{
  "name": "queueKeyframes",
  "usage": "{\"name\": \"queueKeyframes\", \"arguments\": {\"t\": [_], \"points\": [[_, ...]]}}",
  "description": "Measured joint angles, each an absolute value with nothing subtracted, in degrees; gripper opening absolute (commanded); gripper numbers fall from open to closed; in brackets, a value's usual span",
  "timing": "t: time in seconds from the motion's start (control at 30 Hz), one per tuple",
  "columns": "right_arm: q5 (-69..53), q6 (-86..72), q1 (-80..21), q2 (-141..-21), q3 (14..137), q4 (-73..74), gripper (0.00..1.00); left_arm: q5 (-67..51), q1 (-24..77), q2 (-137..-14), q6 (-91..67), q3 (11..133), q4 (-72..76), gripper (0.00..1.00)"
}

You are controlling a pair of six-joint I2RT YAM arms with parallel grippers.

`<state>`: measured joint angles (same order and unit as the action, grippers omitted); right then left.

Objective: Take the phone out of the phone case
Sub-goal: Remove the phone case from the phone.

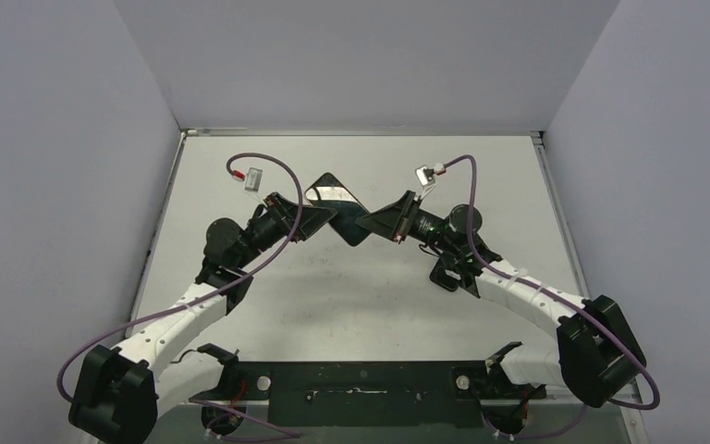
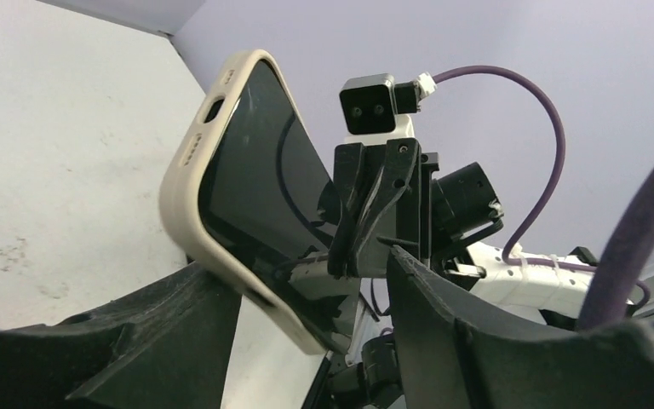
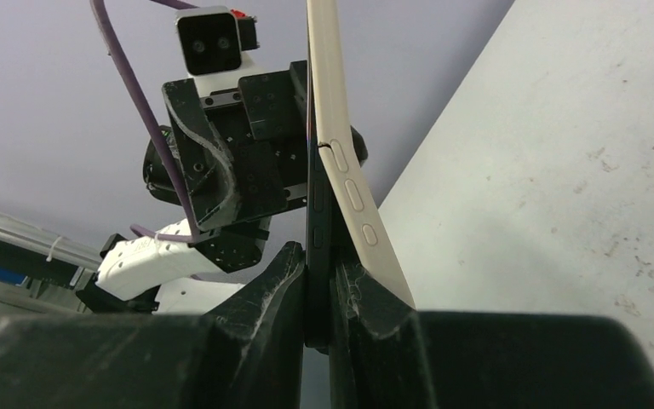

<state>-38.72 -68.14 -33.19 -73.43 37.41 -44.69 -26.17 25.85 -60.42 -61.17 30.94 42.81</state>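
Pinching phone [image 3: 316, 213], right gripper [image 3: 319, 260]; left gripper [image 2: 311, 281] is open, holding nothing.

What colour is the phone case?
Cream-beige. The phone case shows best in the left wrist view.

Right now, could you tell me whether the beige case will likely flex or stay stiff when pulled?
Probably flexible: the case peels away from the phone near the right gripper yet hugs it higher up. Its matte rim looks grippy, so likely not slippery.

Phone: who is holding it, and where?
The right gripper pinches the phone by its side edge. The left gripper is around one end of the case; it is open, not gripping.
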Motion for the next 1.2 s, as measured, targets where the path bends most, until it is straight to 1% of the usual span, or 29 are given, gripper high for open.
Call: {"name": "queueKeyframes", "arguments": {"t": [0.2,0.6,1.0,1.2], "points": [[-39.29,-66.61,-30.52,-70.35,37.41,-40.21,0.0,-28.58,24.01,-57.54,-57.3,30.85,38.92,0.6],[-39.31,-67.42,-30.13,-69.78,37.41,-39.24,0.0,-30.26,24.43,-58.87,-56.77,28.77,39.27,0.6],[-38.17,-70.19,-30.35,-68.31,37.41,-40.58,0.0,-28.86,30.44,-59.53,-52.73,27.33,38.92,0.6],[-37.87,-70.65,-30.72,-68.07,37.41,-40.66,0.0,-27.27,34.48,-62.33,-51.72,27.33,39.66,0.6]]}}
